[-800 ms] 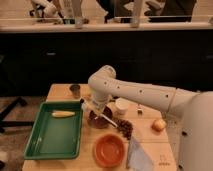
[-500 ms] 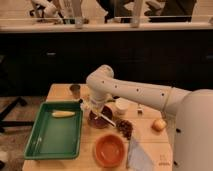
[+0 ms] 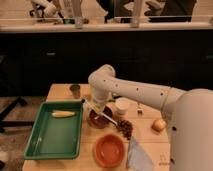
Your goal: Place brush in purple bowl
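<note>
My jaws hang low over the table (image 3: 60, 92), over the 12 o'clock part of the purple bowl (image 3: 97, 121). The brush (image 3: 107, 117) slants across the bowl's mouth, its upper end sticking out past my jaws and its other end poking past the rim at 4 o'clock. My jaws clasp it. From the purple bowl, the orange bowl (image 3: 109, 149) sits at 6 o'clock, the white cup (image 3: 121, 106) at 2 o'clock and the green tray (image 3: 50, 137) at 9 o'clock.
</note>
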`<state>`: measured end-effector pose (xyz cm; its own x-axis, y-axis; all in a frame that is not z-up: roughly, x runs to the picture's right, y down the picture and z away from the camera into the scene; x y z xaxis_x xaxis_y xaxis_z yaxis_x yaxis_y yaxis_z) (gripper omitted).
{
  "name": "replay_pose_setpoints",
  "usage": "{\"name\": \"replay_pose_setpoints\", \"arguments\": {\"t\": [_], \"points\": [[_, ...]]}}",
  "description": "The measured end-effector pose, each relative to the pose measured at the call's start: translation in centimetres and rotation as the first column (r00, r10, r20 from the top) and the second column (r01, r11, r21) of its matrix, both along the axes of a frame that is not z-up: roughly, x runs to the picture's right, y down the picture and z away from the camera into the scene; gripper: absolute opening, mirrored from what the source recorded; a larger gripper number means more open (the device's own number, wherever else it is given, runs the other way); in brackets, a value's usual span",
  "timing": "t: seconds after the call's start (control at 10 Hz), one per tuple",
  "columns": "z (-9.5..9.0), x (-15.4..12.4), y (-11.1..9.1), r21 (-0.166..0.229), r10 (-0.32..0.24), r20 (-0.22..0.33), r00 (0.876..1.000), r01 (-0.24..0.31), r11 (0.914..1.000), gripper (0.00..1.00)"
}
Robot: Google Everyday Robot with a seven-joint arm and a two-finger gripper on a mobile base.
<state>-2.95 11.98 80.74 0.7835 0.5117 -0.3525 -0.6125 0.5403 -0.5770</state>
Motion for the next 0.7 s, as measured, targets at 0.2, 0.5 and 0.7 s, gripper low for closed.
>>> {"name": "replay_pose_setpoints", "arguments": {"t": [0.2,0.5,0.7], "points": [[-0.01,0.15,0.03,-0.002,0.0,-0.002,1.0,0.0,1.0,0.05],[0.01,0.12,0.04,-0.002,0.0,-0.002,1.0,0.0,1.0,0.05],[0.05,0.11,0.08,-0.003,0.0,-0.001,1.0,0.0,1.0,0.05]]}}
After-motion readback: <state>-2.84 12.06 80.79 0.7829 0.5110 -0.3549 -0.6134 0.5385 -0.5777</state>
